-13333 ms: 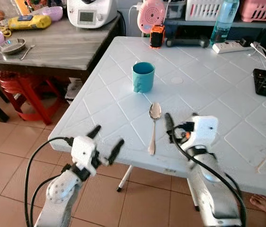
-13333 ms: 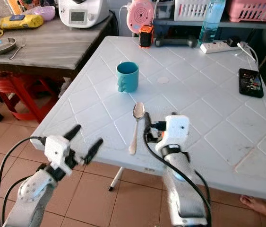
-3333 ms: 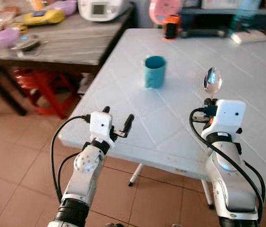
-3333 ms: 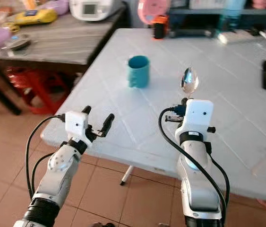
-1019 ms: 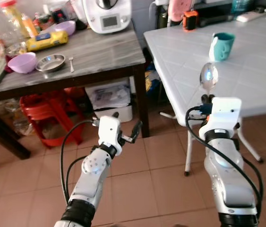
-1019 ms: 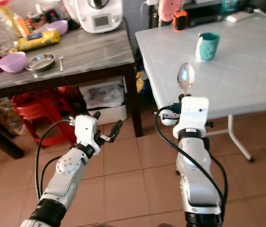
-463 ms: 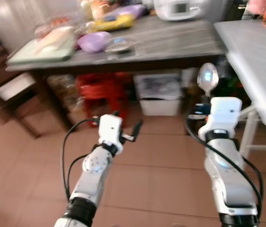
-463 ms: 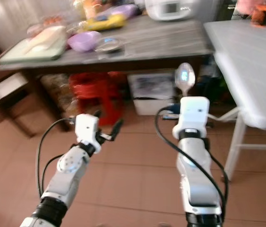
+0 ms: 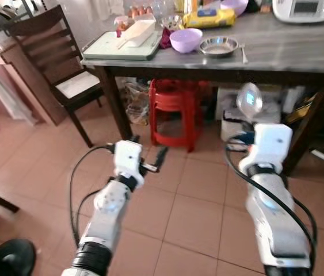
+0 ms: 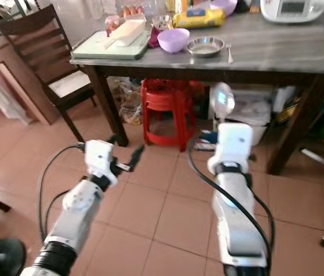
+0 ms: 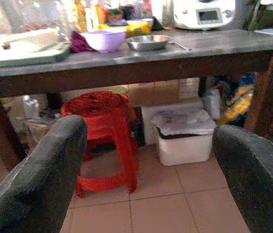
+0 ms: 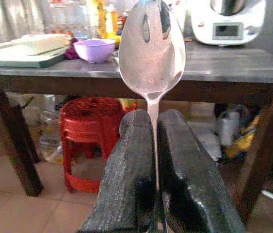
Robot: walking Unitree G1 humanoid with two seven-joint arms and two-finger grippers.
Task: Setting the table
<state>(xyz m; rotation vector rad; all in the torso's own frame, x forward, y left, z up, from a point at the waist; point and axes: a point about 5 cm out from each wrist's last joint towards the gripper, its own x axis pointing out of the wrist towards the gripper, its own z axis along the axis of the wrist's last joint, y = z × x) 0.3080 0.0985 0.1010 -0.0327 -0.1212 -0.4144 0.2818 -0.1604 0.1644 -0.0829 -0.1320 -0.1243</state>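
Upright, shiny spoon (image 12: 152,46) pinched between right fingers (image 12: 130,191)

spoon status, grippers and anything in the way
Right gripper shut on shiny metal spoon, bowl up. Left gripper open, empty. Facing dark grey-topped wooden table; red plastic stool beneath it, ahead on the floor.

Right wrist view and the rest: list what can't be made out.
- Shiny metal spoon: handle hidden between the right gripper fingers.
- White kitchen appliance: top cut off by the left eye view's edge.
- Round steel dish: contents too small to tell.
- Black round object: cut by the bottom edge.
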